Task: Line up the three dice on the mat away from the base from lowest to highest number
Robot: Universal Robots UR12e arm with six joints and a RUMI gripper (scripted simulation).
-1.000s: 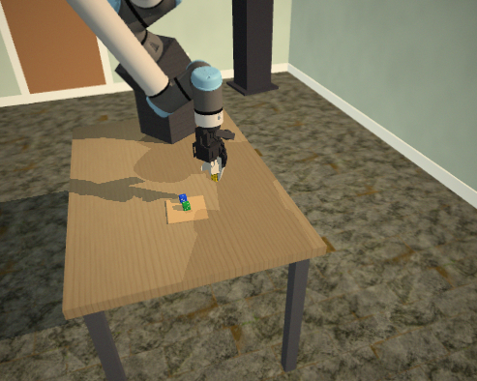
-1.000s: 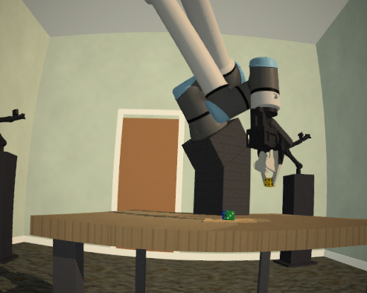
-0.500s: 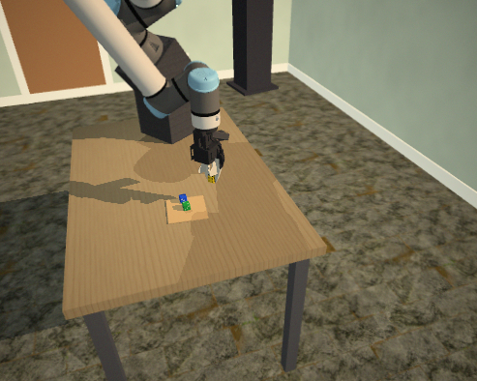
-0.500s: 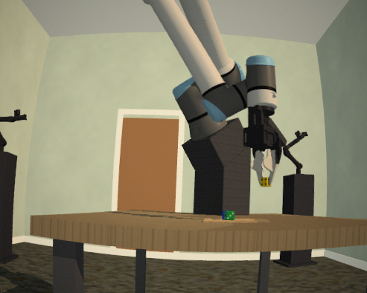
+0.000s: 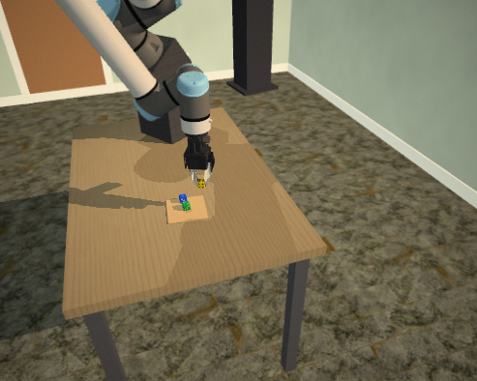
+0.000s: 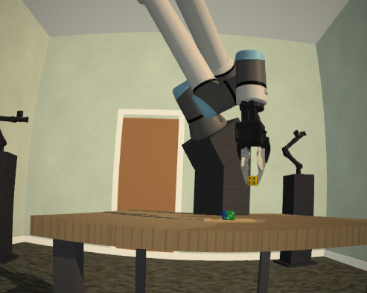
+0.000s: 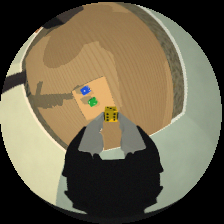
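Note:
The gripper (image 5: 201,181) (image 6: 252,179) (image 7: 111,118) is shut on the yellow die (image 5: 201,184) (image 6: 252,181) (image 7: 111,114) and holds it above the table, up and to the right of the mat in the top view. The blue die (image 5: 183,197) (image 6: 223,215) (image 7: 85,90) is at the mat's edge nearest the base; whether it lies fully on the mat is hard to tell. The green die (image 5: 186,206) (image 6: 231,216) (image 7: 93,102) sits on the mat (image 5: 197,215) (image 7: 102,87), close to the blue die and farther from the base. Top numbers are too small to read surely.
The wooden table (image 5: 125,251) (image 6: 137,232) (image 7: 142,80) carries the mat. The robot's dark pedestal (image 5: 161,123) (image 6: 211,186) stands at its back. Arm shadows fall across the table and reach the mat. Two small arms on dark stands are in the background of the exterior view.

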